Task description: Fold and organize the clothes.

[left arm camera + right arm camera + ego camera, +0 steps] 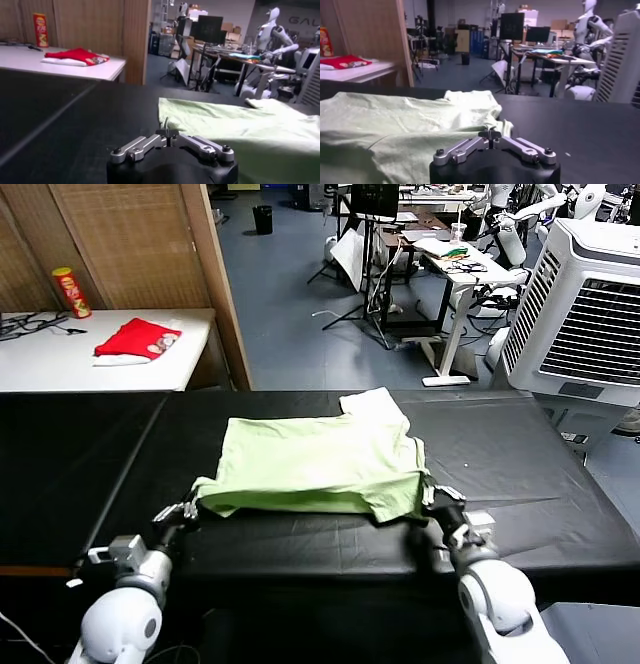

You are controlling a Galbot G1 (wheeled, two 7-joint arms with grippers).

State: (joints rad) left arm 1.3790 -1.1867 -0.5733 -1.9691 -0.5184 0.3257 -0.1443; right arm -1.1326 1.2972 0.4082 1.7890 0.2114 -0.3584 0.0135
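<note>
Head view: pale green short-sleeved cotton T-shirt lies mid black desk, near hem lifted. Left claw pinches its near-left corner, right claw its near-right corner.

Left wrist: jaws closed on the hem.

Right wrist: same, cloth bunched at the tips.

Judgement: fold in progress; next, release both corners.

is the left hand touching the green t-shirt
Touching: head view shows the left hand shut on the near left corner of the green T-shirt, with no gap.
</note>
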